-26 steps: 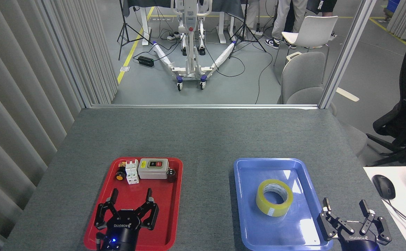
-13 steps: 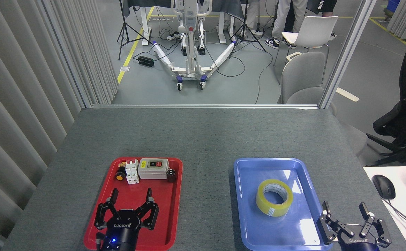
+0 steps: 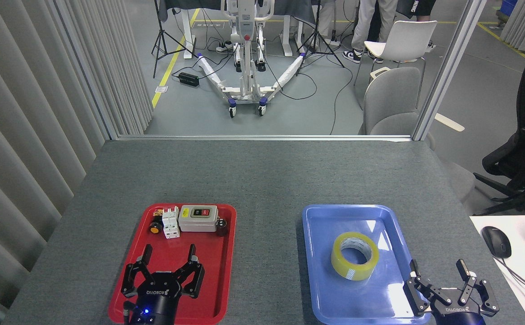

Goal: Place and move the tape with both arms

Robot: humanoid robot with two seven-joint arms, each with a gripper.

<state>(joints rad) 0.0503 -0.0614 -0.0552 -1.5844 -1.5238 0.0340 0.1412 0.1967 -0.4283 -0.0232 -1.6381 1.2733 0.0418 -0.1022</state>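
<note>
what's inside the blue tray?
Only the tape, lying flat near the middle of the blue tray, hole up. The right hand, open, covers the tray's near right corner, so that spot can't be checked.

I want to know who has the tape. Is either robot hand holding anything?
No, nothing is held. Both the left tool and right tool are open and empty; the tape lies in the blue tray.

the table (image 3: 262, 176) lies bare beyond both trays and in the strip between them, leaving open passage there. on the blue tray (image 3: 321, 289) only the tape (image 3: 354, 255) stands, near the middle, with bare tray floor all around it. the far end of the red tray (image 3: 226, 280) is blocked by a row of electrical parts (image 3: 189, 220), while its near half lies under the left gripper (image 3: 168, 253).
</note>
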